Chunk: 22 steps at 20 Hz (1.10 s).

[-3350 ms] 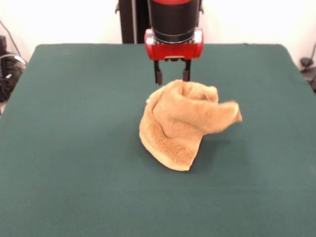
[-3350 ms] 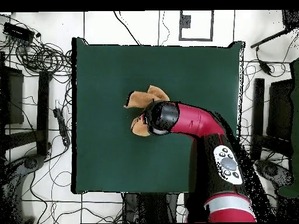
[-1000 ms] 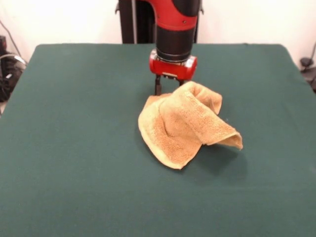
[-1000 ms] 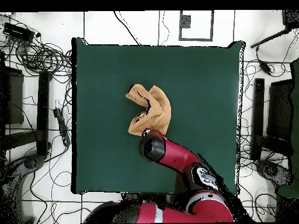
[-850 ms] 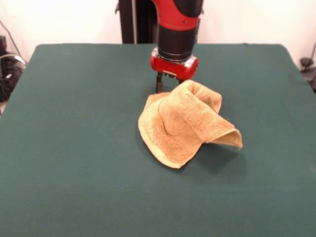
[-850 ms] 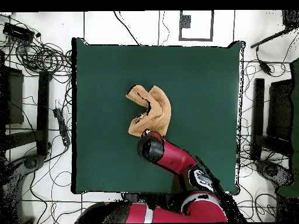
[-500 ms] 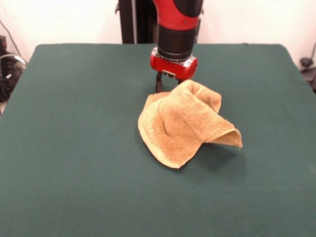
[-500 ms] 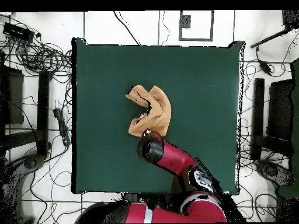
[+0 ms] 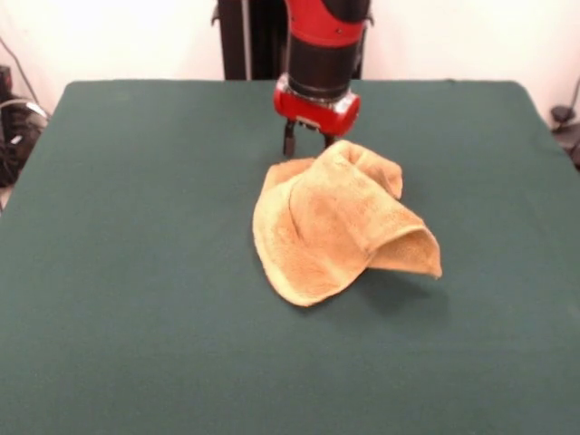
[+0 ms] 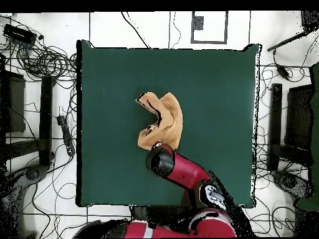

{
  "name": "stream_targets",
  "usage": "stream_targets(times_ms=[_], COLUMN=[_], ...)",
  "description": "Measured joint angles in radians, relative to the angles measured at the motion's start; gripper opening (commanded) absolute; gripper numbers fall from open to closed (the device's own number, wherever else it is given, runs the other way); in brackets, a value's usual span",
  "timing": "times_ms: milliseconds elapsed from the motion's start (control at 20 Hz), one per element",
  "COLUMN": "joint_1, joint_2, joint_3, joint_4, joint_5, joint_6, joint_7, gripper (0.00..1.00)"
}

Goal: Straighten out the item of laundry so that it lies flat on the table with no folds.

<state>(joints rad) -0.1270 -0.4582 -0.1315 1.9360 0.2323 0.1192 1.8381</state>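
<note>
The orange-tan towel (image 9: 331,222) lies crumpled near the middle of the dark green table (image 9: 136,272). Its far edge stands raised in a peak right at my gripper (image 9: 308,148). One fold bulges up at the right like a tent, and the left part rests flat. The gripper hangs from the red and black arm at the towel's far edge, partly hidden behind the raised cloth. In the overhead view the towel (image 10: 165,121) sits just above the arm's wrist (image 10: 163,160), which hides the gripper.
The table (image 10: 212,87) spreads wide on every side of the towel. Cables and stands lie on the floor beyond its edges. The pedestal stands at the far side in the front view.
The gripper has drawn back toward the pedestal and come down. The towel's raised far edge has followed it, and the right fold has puffed up.
</note>
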Motion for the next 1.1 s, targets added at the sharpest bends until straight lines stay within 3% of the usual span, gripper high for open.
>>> stream_targets(times_ms=[600,1100], joint_1=[0.051,0.019], joint_2=[-0.165,-0.154], joint_3=[-0.074,-0.061], joint_4=[0.029,-0.074], joint_5=[-0.084,-0.144], joint_6=[0.349,0.379], joint_7=[0.000,0.000], gripper=[1.00,1.00])
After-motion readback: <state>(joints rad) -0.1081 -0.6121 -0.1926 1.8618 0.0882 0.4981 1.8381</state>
